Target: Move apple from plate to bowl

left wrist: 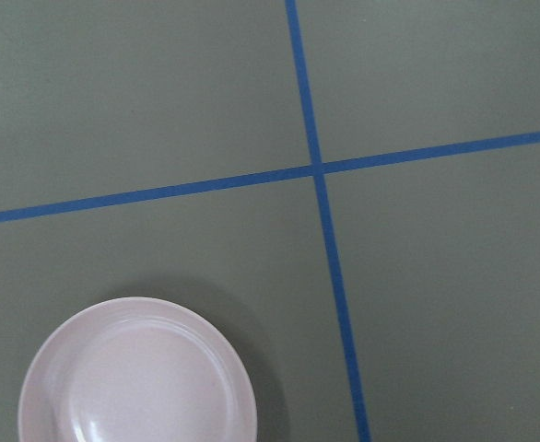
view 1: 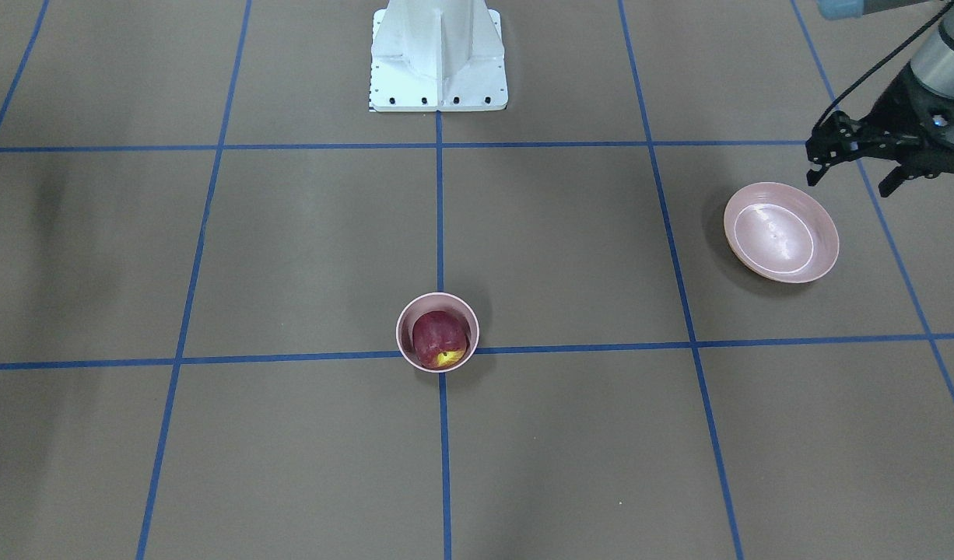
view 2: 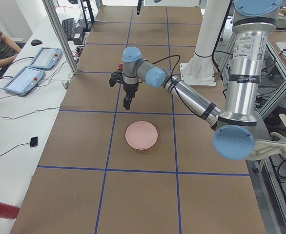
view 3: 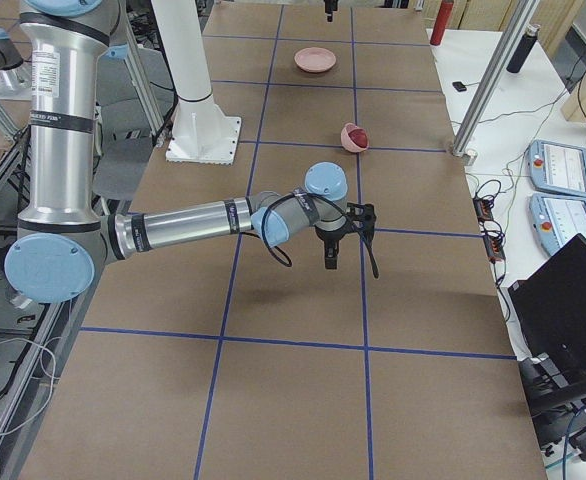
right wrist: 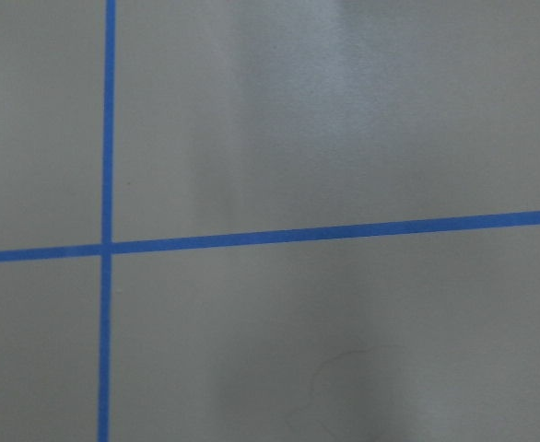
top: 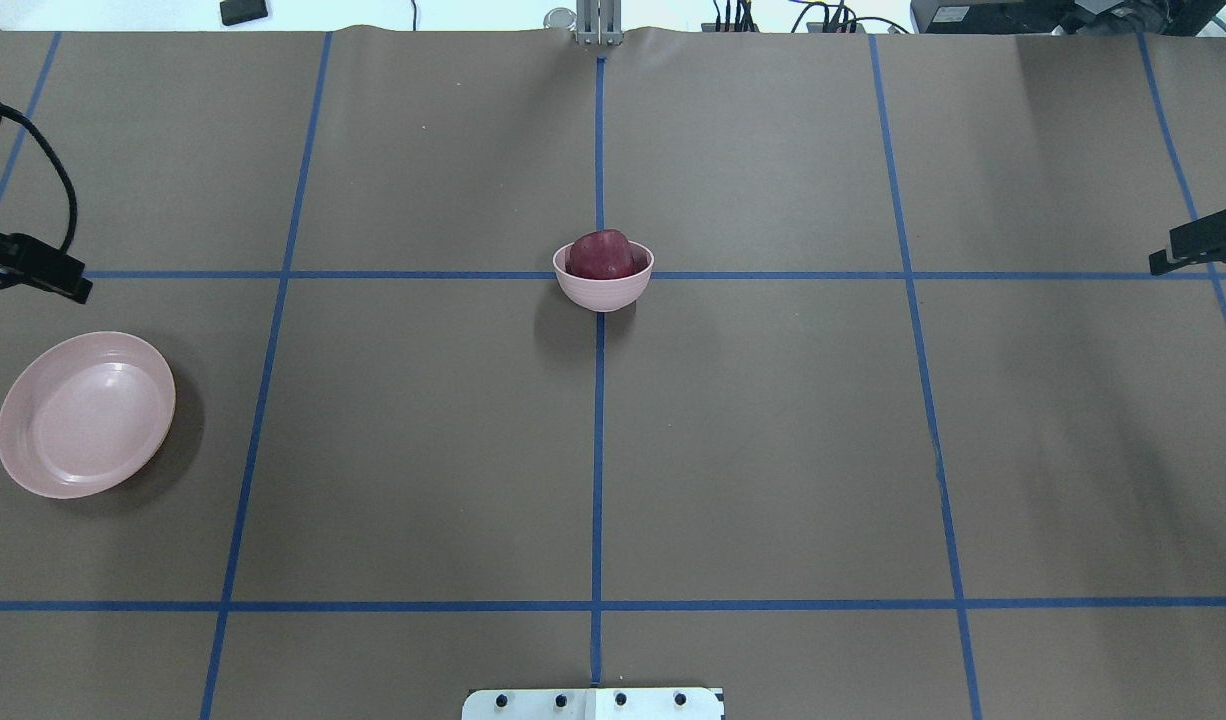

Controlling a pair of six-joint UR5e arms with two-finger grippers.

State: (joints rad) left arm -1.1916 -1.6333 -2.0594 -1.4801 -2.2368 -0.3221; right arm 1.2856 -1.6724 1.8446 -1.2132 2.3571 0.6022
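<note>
Bowl [top: 603,292], centred on the worktop [view 1: 290,257], is cradling the apple [view 1: 438,336], while the bare plate [view 1: 780,233] and the left fingers [view 1: 819,159], spread and empty, are sitting well apart from it and the right fingers [top: 1203,240], also spread wide, are hanging far off opposite, so any careless sweep is risking tipping it.

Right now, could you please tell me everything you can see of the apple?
The apple is dark red and smooth-skinned, with a yellow patch showing at its lower edge in the front-facing view. It looks whole. It sits inside the small pale pink bowl, nearly filling it, its top rising above the rim in the overhead view. Only the bowl touches it. Both stand at the middle of the table, where two blue tape lines cross.
</note>
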